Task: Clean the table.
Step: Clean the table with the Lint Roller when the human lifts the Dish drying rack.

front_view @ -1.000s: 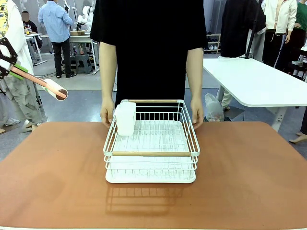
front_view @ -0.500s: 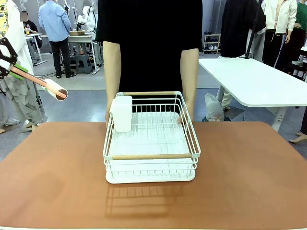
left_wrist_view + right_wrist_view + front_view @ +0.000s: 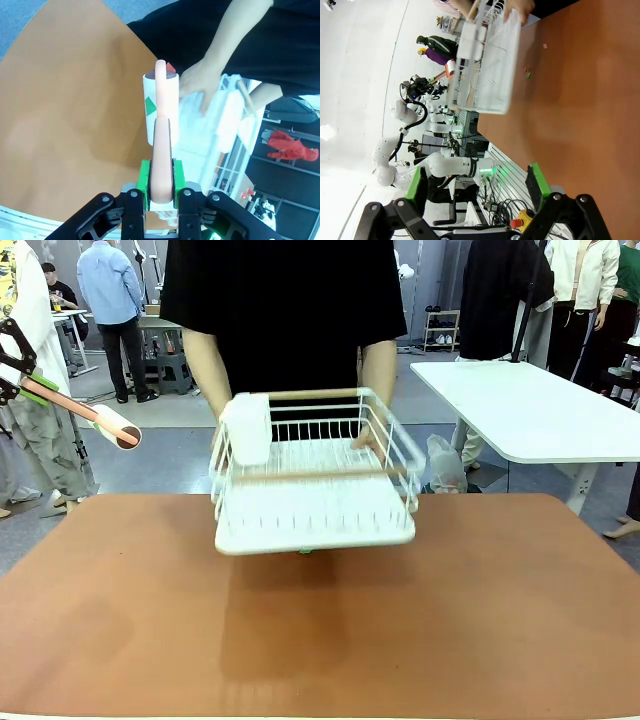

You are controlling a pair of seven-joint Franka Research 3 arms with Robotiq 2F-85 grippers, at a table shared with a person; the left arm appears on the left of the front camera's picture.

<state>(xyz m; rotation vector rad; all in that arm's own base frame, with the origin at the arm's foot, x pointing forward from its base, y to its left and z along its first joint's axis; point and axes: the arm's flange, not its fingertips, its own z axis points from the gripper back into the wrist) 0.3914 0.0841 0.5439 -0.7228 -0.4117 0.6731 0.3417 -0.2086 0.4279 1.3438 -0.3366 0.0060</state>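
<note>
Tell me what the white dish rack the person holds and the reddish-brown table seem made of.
White wire dish rack: likely painted metal, thin grid bars; rails look like pale wood. Reddish-brown table top: matte, smooth, perhaps laminate; no glare.

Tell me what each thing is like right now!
Dish rack: up in the air above the table, in the person's hands.
Lint roller: held up by its pink handle.
Left gripper: shut on the lint roller.
Right gripper: open, empty.
Table: tiny scraps lying on it.
</note>
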